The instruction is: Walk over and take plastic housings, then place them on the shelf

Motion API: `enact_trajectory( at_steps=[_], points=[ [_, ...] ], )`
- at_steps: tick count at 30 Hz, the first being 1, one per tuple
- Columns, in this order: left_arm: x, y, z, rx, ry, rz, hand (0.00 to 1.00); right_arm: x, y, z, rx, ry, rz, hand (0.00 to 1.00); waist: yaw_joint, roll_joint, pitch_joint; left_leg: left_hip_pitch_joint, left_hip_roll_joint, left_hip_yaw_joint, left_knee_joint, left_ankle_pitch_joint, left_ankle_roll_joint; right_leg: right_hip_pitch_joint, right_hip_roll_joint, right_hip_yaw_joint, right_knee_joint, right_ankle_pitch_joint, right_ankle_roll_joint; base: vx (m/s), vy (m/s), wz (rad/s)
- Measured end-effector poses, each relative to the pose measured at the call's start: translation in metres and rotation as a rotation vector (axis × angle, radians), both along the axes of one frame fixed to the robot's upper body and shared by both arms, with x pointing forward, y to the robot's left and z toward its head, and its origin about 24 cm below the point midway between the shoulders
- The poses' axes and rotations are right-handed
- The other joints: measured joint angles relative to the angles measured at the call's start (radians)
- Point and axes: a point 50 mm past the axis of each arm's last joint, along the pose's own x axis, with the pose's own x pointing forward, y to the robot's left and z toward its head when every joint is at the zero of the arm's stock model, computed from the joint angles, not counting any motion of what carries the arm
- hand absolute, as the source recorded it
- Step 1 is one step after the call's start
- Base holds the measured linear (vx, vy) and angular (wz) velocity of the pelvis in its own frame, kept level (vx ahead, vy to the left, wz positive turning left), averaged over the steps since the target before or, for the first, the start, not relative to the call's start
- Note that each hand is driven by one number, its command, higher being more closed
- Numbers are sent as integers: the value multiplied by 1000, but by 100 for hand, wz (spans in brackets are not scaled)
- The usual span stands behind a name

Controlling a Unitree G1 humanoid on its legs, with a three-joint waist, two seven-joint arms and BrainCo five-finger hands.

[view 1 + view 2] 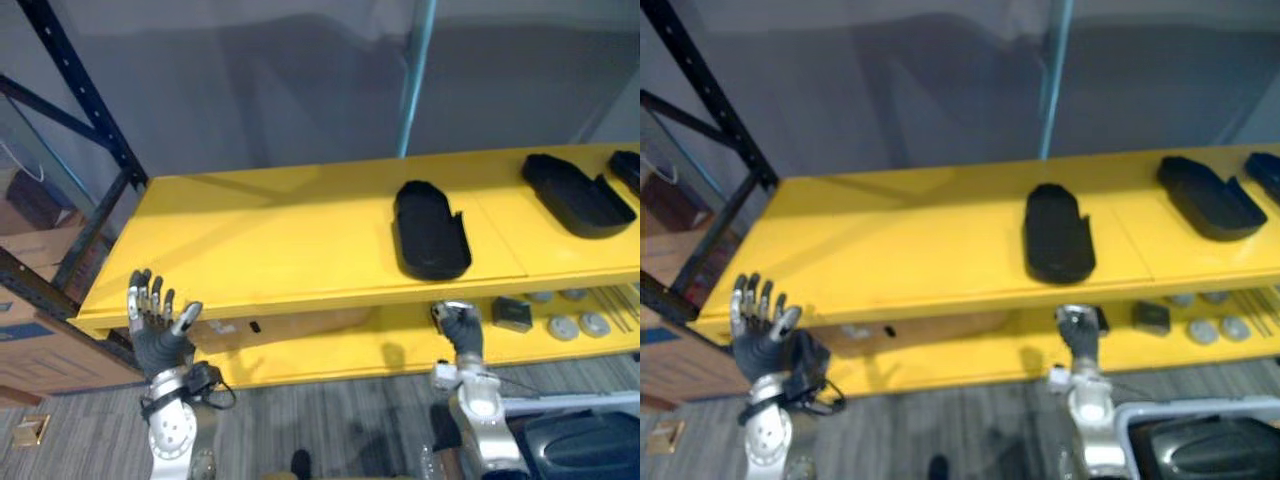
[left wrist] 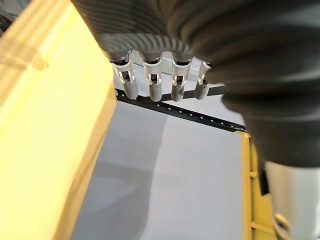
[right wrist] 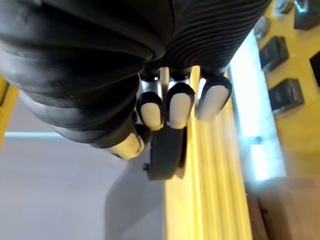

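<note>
Three black plastic housings lie on the top board of the yellow shelf [image 1: 260, 240]: one in the middle [image 1: 430, 228], one further right [image 1: 575, 195] and one cut off by the right edge [image 1: 628, 168]. My left hand [image 1: 155, 330] is raised, open and holding nothing, in front of the shelf's left front corner. My right hand [image 1: 462, 332] is just below the shelf's front edge, under the middle housing [image 3: 165, 150], with its fingers [image 3: 172, 105] curled and nothing in them.
The lower yellow shelf board holds a small dark block [image 1: 512, 313] and round grey discs [image 1: 563, 327]. A black rack upright [image 1: 80, 90] and cardboard boxes [image 1: 30, 340] stand at the left. A teal post [image 1: 412, 70] rises behind. A dark bin [image 1: 1200, 440] is at the lower right.
</note>
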Motion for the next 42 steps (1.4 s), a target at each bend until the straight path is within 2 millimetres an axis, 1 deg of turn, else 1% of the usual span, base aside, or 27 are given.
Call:
enact_trajectory(
  at_steps=[5,9,12,14,16,20,23,24,26,27,31,35,40,42],
  points=[
    [0,2,-2,11,12,-13,0,2,0,1,7,-4,-2,100,10,-9,6,-2,-3,-2,0,3,-2,0,-2,0,2,0,0,-7,0,0],
    [0,3,-1,13,11,-9,0,11,0,10,-1,-43,-9,100,12,-12,48,-13,-3,-1,1,0,2,-6,-3,-1,8,-4,-4,-45,-1,3],
    [1,3,-1,13,7,-10,0,20,-3,21,-19,-83,-20,100,15,-13,90,-28,-4,-1,3,7,3,-36,-9,0,46,-15,0,-39,2,7],
    [5,2,3,15,-13,-14,0,29,-4,33,-21,-132,-33,100,22,-15,124,-47,-5,-7,7,18,5,-59,-9,-1,68,-18,-1,-29,-1,12],
    [8,2,6,19,-28,-18,0,36,-3,43,-19,-173,-39,100,25,-17,146,-50,-5,-9,7,18,6,-63,-9,-2,71,-19,-2,-5,-3,6],
    [9,5,9,49,-29,-26,0,41,0,63,-23,-258,-21,100,27,-12,156,-50,-10,-9,7,12,13,-70,-14,0,89,-32,-2,29,2,1],
    [9,6,9,49,-29,-25,0,43,-1,69,-34,-282,-15,100,28,-10,164,-46,-11,-8,7,9,17,-70,-17,0,99,-40,-3,42,12,0],
    [9,6,9,49,-28,-25,0,44,-2,71,-40,-289,-13,100,29,-10,176,-37,-12,-8,8,6,17,-68,-24,1,112,-49,-4,0,0,0],
    [9,5,8,49,-27,-26,0,46,-3,76,-49,-304,-12,100,29,-9,190,-38,-12,-7,36,-10,16,-67,-26,2,128,-60,-4,4,-13,-2],
    [9,6,8,49,-27,-26,0,48,-3,79,-52,-314,-10,100,33,-7,201,-55,-11,-4,85,-36,14,-62,-26,4,134,-63,-6,13,-25,-5],
    [7,6,6,49,-16,-28,0,49,-5,81,-56,-317,-16,100,34,-1,207,-71,-9,-5,178,-98,12,-36,-26,2,149,-87,-5,28,-28,-2],
    [6,6,5,49,-5,-30,0,49,-10,80,-56,-312,-39,100,34,0,207,-89,-5,-4,227,-123,6,-35,-23,2,155,-91,-7,0,0,0],
    [3,6,1,48,23,-30,0,49,-14,80,-55,-303,-57,100,34,2,209,-103,-9,-2,266,-144,14,-34,-24,4,162,-94,-11,3,3,-1],
    [2,6,0,47,29,-29,0,51,-16,79,-55,-299,-64,100,35,3,209,-104,-10,-1,277,-153,12,-33,-25,8,169,-96,-14,0,0,0]
  ],
)
